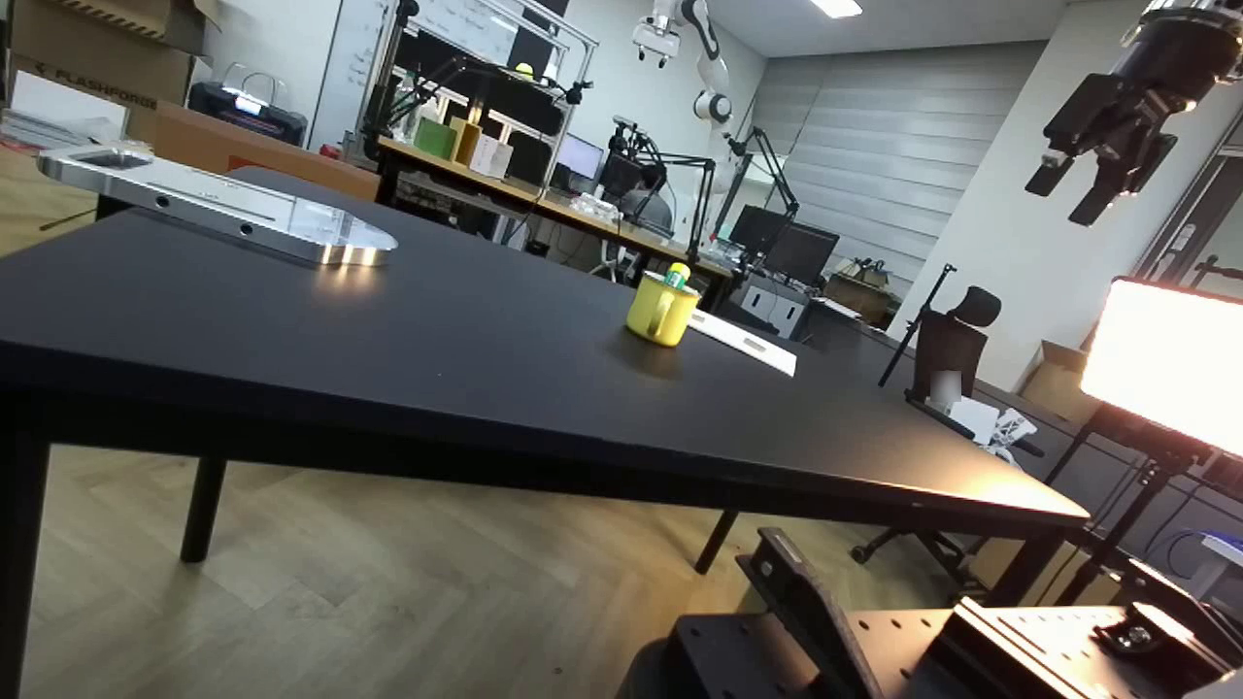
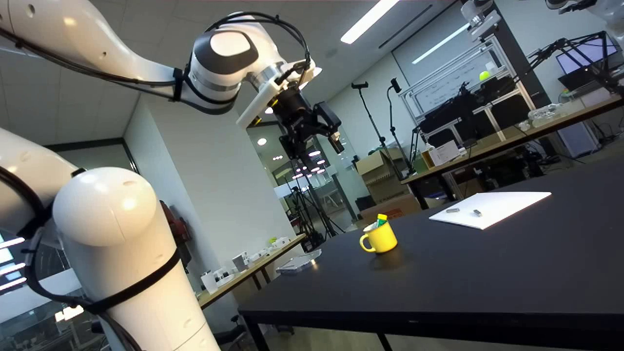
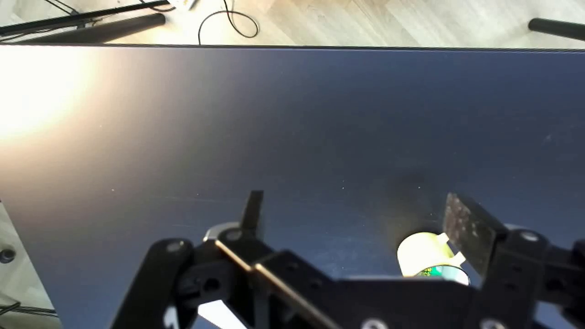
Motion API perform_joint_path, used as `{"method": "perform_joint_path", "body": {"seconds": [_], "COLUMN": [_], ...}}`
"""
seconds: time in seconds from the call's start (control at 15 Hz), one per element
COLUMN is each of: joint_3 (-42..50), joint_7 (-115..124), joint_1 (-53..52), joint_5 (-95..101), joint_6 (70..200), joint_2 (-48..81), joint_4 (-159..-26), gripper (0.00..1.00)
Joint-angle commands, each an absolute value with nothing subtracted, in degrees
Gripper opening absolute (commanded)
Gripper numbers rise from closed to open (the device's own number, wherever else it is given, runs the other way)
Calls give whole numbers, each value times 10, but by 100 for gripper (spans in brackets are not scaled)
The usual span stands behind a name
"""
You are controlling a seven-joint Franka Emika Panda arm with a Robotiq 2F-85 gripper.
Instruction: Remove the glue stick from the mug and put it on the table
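The yellow mug (image 1: 649, 316) stands upright on the black table (image 1: 437, 349); it also shows in an exterior view (image 2: 383, 239) and at the lower right of the wrist view (image 3: 420, 253). The glue stick (image 1: 677, 276), green with a yellow cap, stands in the mug and pokes above its rim (image 2: 381, 219). In the wrist view only part of its green label (image 3: 434, 271) shows; my gripper's body hides the rest. My gripper (image 3: 356, 201) is open and empty, high above the table in both exterior views (image 1: 1068, 194) (image 2: 321, 152). The mug appears beside the right finger, well below it.
A flat white board (image 2: 487, 207) with two small grey pieces lies near the mug; its edge shows in the wrist view (image 3: 221, 315). A shiny metal-and-clear slab (image 1: 223, 209) lies at the table's far end. A bright lamp panel (image 1: 1170, 359) stands beside the table.
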State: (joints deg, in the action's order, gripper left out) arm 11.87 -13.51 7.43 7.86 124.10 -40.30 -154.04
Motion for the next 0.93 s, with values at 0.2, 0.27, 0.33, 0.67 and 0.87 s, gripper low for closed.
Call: {"method": "perform_joint_path", "body": {"seconds": [0.2,0.27,0.33,0.67,0.87], "joint_3": [116,116,117,133,139], "joint_7": [-136,-136,-137,-141,-137], "joint_1": [76,76,77,69,65], "joint_5": [77,77,79,63,43], "joint_6": [1239,1239,1242,1313,1395], "joint_2": [-403,-403,-397,-309,-229], "joint_4": [-1539,-1539,-1537,-1490,-1448], "gripper": [100,100,100,100,100]}}
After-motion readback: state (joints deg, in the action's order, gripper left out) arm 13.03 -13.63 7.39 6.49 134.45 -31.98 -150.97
